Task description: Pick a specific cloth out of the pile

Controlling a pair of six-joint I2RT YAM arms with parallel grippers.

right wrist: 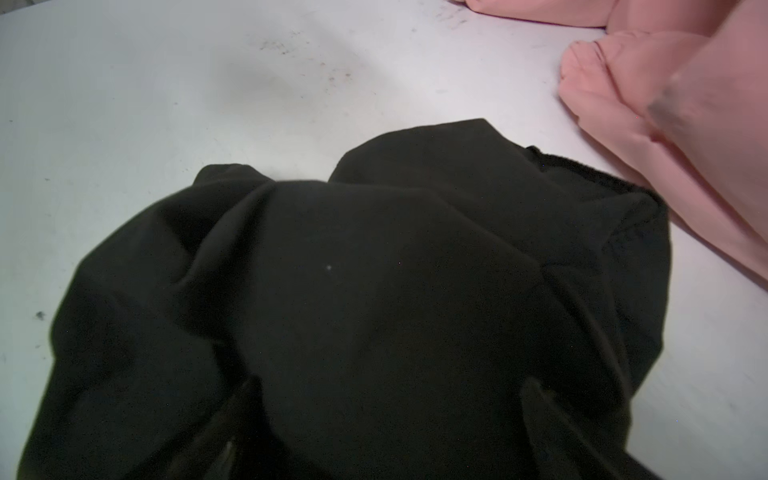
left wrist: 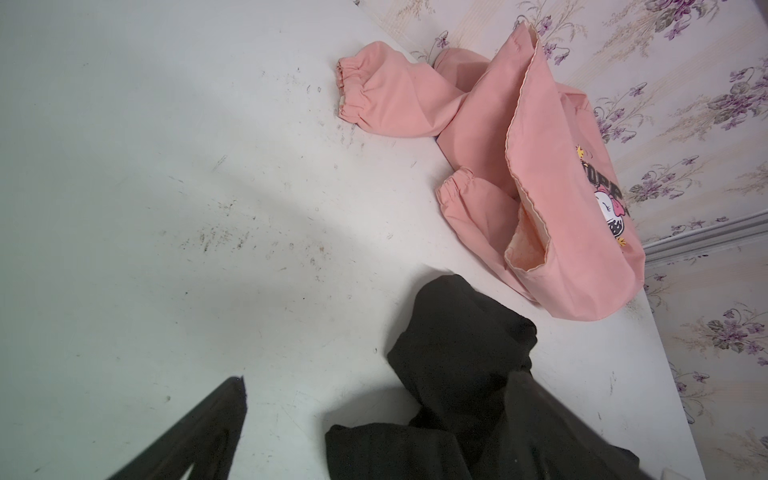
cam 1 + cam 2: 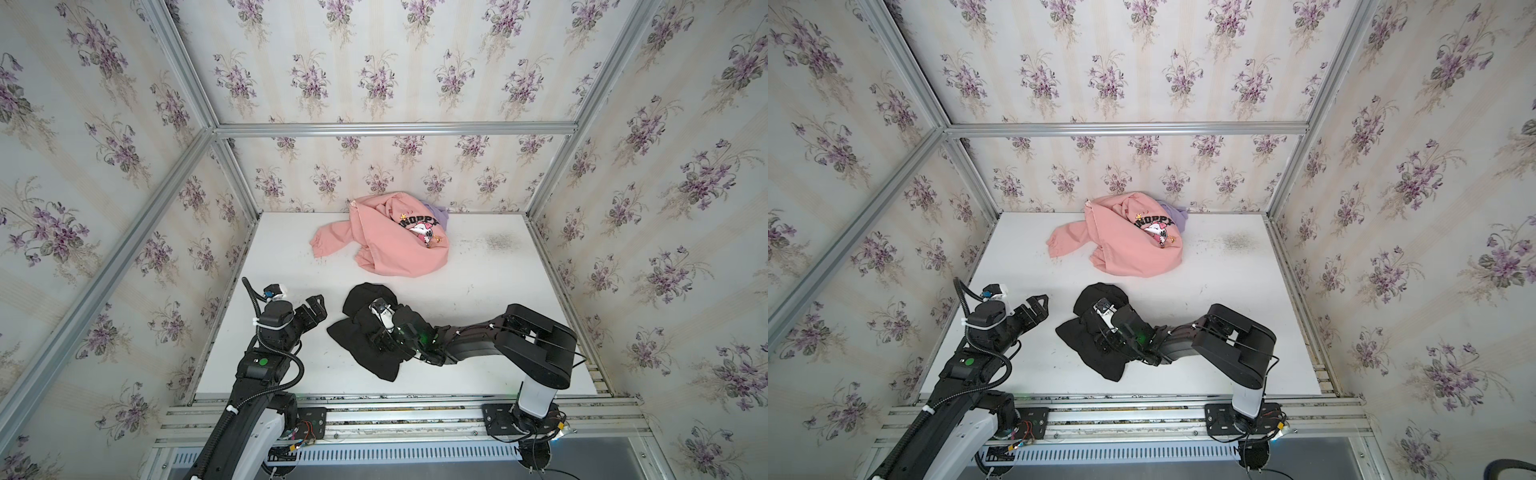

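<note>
The plain black cloth (image 3: 353, 330) lies crumpled in low folds just in front of the pile (image 3: 386, 249), a pink-and-lavender heap.

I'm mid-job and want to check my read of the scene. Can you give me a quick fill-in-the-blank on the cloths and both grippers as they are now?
1. The cloth beneath the right gripper is ____ in colour.
2. The lavender cloth peeks out from behind the ____ sweatshirt.
3. The left gripper hovers over bare table with its jaws ____.

Missing words: black; pink; open.
</note>
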